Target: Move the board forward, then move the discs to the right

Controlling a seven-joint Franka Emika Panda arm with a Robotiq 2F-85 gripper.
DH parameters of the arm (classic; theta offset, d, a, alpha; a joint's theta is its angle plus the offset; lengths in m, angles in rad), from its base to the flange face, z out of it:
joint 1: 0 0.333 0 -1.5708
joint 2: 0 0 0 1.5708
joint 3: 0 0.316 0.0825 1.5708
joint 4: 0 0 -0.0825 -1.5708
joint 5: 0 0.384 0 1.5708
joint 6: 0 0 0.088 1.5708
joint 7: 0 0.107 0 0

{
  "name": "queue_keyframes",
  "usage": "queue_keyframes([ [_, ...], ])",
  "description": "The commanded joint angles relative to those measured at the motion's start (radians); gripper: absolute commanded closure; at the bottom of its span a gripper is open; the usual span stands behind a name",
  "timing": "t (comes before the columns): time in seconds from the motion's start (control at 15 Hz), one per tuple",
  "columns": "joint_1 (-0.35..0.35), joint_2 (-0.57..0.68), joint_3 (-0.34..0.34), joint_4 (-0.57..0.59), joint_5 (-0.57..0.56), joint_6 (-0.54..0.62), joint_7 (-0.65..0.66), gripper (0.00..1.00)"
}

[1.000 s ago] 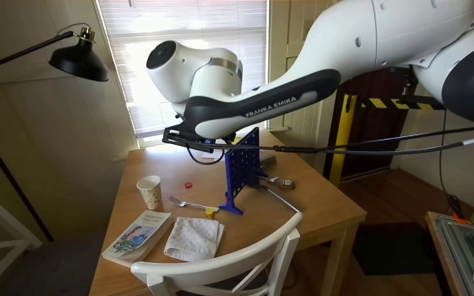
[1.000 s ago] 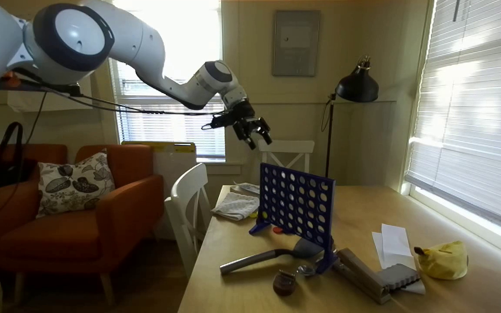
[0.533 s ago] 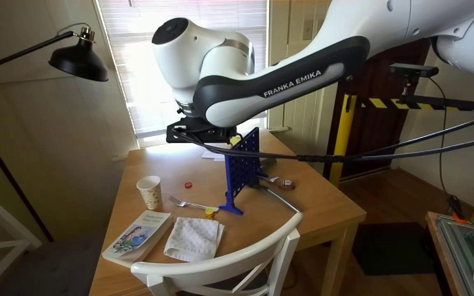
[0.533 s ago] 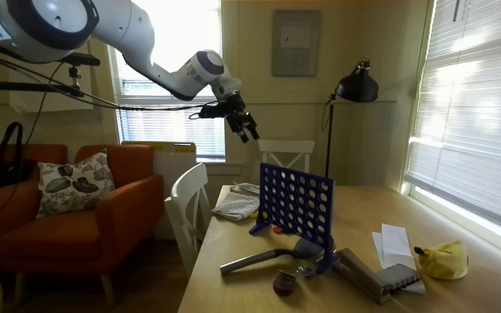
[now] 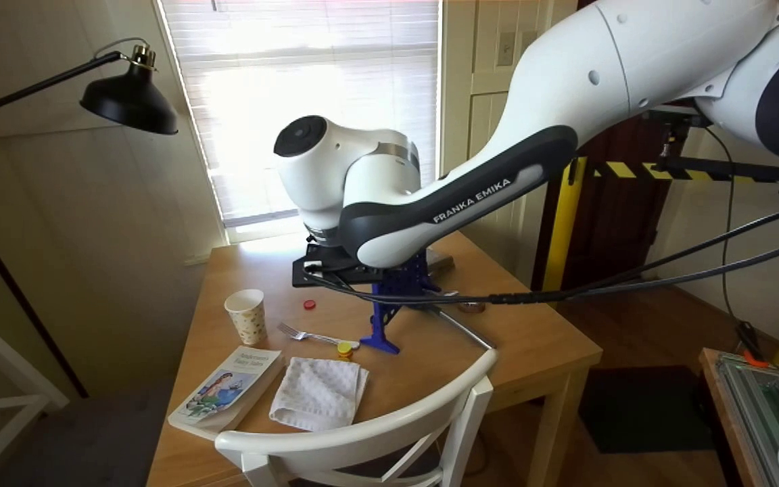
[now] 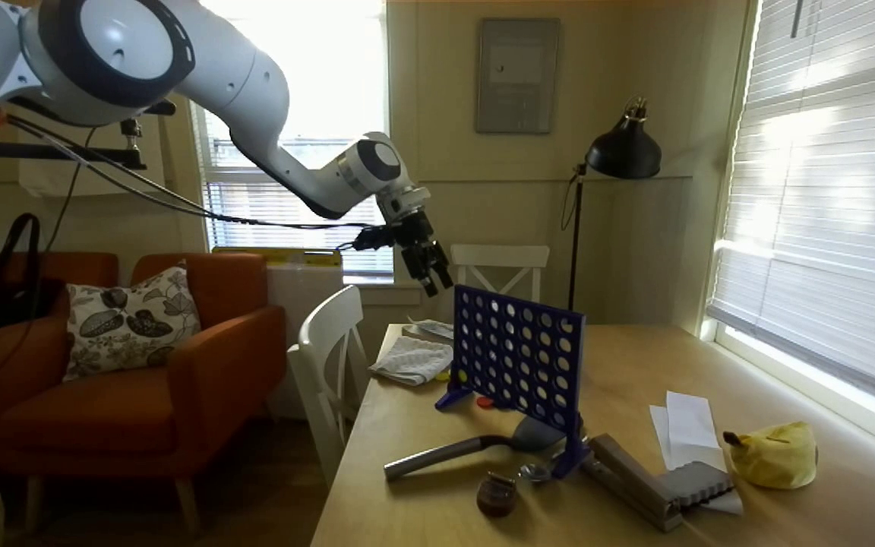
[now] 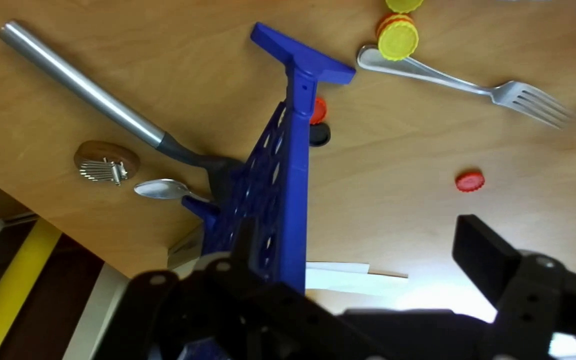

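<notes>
Gripper (image 7: 359, 240) lower vs. b4, jaws wide; contact w/ board (image 7: 295, 190) unclear.

arm (image 5: 538, 128) extended | hand (image 7: 357, 230) pointing down | fingers (image 7: 483, 250) well apart

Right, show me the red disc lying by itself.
In the wrist view, it's the red disc below the fork, apart from other discs. Another red disc is partly hidden behind the board; reddish edges show beneath a yellow disc.

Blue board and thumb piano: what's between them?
The wrist view shows a spoon and a dark spatula head between the board and the thumb piano.
</notes>
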Motion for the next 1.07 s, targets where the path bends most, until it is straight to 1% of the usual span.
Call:
queue_keyframes([
  [0.0, -0.039, 0.033, 0.03, -0.016, 0.064, 0.105, -0.038, 0.0],
  [0.07, -0.054, 0.036, 0.045, -0.022, 0.093, 0.115, -0.089, 0.0],
  [0.13, -0.01, 0.039, -0.001, -0.001, 0.052, 0.072, -0.034, 0.0],
  [0.27, -0.023, 0.05, 0.008, -0.006, 0.079, 0.094, -0.066, 0.0],
  [0.4, -0.026, 0.05, 0.009, -0.007, 0.083, 0.097, -0.074, 0.0],
  [1.0, -0.062, 0.232, 0.018, 0.184, 0.24, 0.058, -0.059, 0.0],
])
